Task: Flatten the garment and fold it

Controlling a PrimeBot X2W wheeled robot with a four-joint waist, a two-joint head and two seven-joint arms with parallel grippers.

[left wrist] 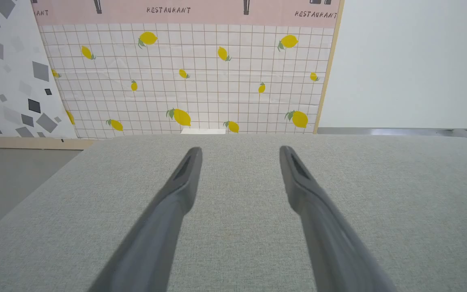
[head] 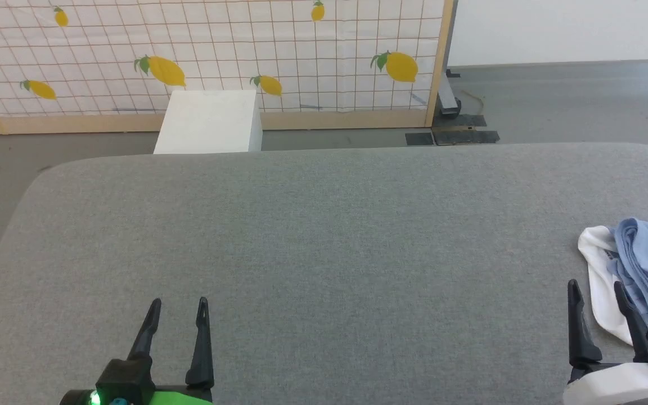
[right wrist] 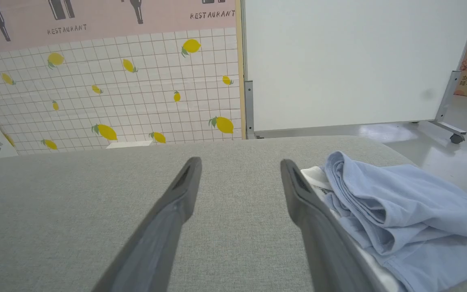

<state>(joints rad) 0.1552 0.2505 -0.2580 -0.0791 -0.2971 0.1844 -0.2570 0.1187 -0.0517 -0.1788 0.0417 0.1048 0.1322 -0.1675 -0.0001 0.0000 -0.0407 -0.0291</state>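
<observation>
The garment [head: 647, 264], a light blue soft cotton shirt with a white inner layer, sat bunched at the right edge of the table, just beside my right claw [head: 595, 286]. The claw's outer finger was at the white fabric; I couldn't tell if it was touching. Both claws were spread fully wide and held nothing. The left claw [head: 180, 302] was raised over bare cloth, well apart from the shirt.

Step in hand, my read: first grab, then drag to centre.
- shift the right claw sideways over the heap
- pinch a single layer at a hem or collar, not the whole wad
- pull toward the middle of the grey fabric-covered, round-cornered table [head: 324, 225] so the left claw can reach
- keep the lift low, because the heap was near the edge and could slide off

The shirt looked crumpled, with blue folds stacked over white, and part of it ran out of the head view. I couldn't make out any sleeves or logo.

Beyond the table were a white box [head: 211, 121] and a lemon-print grid backdrop [head: 217, 50].
</observation>
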